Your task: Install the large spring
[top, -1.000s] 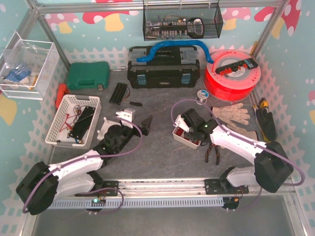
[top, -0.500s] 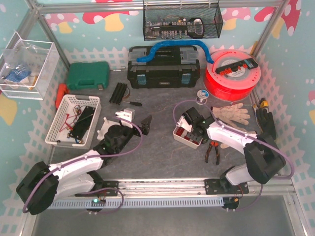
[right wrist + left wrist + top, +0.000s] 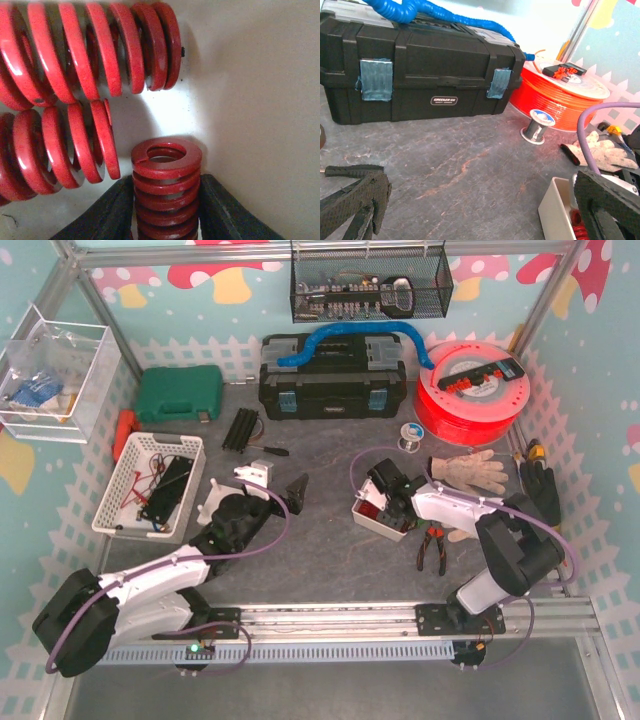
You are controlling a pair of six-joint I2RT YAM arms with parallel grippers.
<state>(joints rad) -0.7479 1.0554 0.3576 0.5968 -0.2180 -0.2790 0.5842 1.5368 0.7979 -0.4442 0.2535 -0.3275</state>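
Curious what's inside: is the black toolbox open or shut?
Shut: the black toolbox has its lid down, and both blue latches lie flat against the front.

Elbow (image 3: 512, 538) behind the right hand (image 3: 385, 505) now further in, just beside the pliers (image 3: 432, 546).

we see a dark grey, scuffed surface (image 3: 320, 555). along its far edge sit a green case (image 3: 178, 395), a black toolbox (image 3: 332, 390) and a red filament spool (image 3: 472, 398). a white basket (image 3: 128, 462) lies at the left, a small white box (image 3: 375, 523) near the middle, pliers (image 3: 432, 547) just beside it, and pale work gloves (image 3: 470, 472) further right.
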